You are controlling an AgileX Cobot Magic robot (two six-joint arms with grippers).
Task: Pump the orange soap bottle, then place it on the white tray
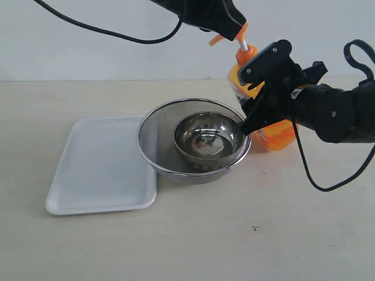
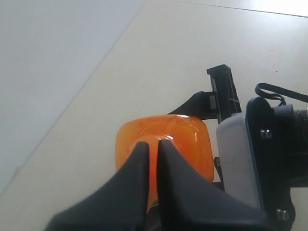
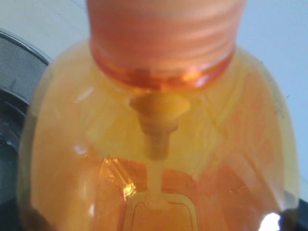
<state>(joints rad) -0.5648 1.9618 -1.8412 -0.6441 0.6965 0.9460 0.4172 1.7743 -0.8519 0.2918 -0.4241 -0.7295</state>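
The bottle is being held tilted at the far right of the table, its top leaning left over the far right rim of the strainer. Whether its base is touching the table cannot be told. Its body is being pinched by the right pincer, with one finger lying across the neck and one lower down the side. The pump head is being covered from above by the left pincer, whose fingers are being kept almost pressed together, with only a slit between them. A steel bowl is being carried inside the strainer. The tray is lying bare at the left, its edge tucked just under the strainer.
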